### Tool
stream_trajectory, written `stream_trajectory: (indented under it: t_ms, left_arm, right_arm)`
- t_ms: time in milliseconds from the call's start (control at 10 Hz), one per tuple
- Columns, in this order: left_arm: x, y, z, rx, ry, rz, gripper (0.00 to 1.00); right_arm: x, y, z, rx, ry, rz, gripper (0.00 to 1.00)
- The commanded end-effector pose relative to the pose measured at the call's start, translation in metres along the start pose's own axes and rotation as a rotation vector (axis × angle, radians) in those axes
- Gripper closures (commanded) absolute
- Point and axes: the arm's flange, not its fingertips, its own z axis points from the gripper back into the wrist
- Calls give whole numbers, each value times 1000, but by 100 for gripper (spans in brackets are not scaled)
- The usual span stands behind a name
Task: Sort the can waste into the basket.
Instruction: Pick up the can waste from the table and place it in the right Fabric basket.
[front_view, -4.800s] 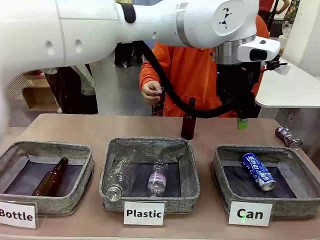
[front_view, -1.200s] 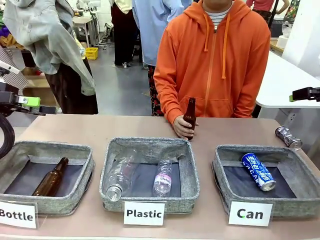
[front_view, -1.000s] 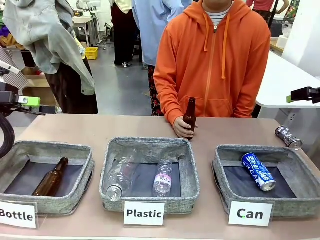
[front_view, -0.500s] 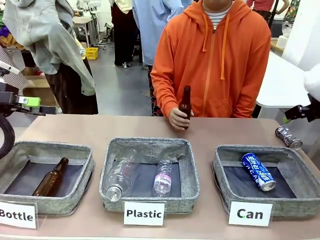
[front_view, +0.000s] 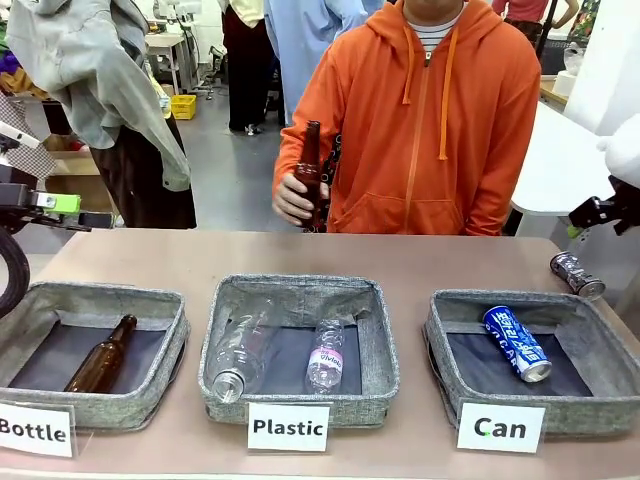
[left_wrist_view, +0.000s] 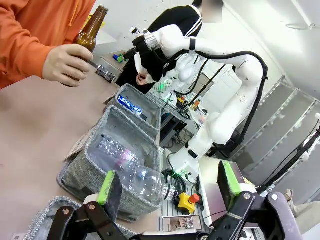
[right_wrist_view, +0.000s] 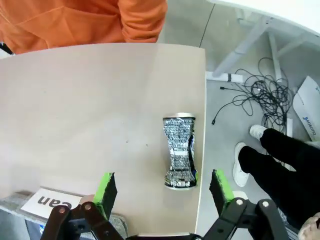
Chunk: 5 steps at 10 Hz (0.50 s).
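A crushed silver can (right_wrist_view: 180, 152) lies on its side by the table's right edge, also seen at the far right as the silver can (front_view: 577, 274). My right gripper (right_wrist_view: 163, 187) hangs open above it, green pads apart and nothing between them; from the front the right gripper (front_view: 592, 215) shows at the right edge. The blue can (front_view: 517, 343) lies inside the grey basket (front_view: 500, 301) signed "Can". My left gripper (left_wrist_view: 167, 182) is open and empty, and the left gripper (front_view: 45, 205) sits at the far left, above the table's edge.
A person in an orange hoodie holds a brown glass bottle (front_view: 310, 175) up over the far side of the table. The "Plastic" basket (front_view: 300, 288) holds two clear bottles. The "Bottle" basket (front_view: 95, 295) holds a brown bottle. Cables lie on the floor past the table's right edge.
The person has lifted the brown bottle off the table and carried it up and left. My right gripper has come lower, over the silver can. The left arm has moved sideways.
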Motion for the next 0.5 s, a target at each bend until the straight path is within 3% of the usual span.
stream_trajectory:
  t_ms: [0, 300, 400]
  left_arm:
    - [0, -3, -1, 1, 7, -2, 0]
    - [0, 0, 0, 0, 0, 0, 0]
    - [9, -18, 39, 124, -41, -31, 0]
  right_arm:
    - [12, -9, -21, 35, 14, 14, 0]
    - [17, -10, -44, 14, 30, 40, 0]
    - [17, -11, -50, 28, 34, 50, 0]
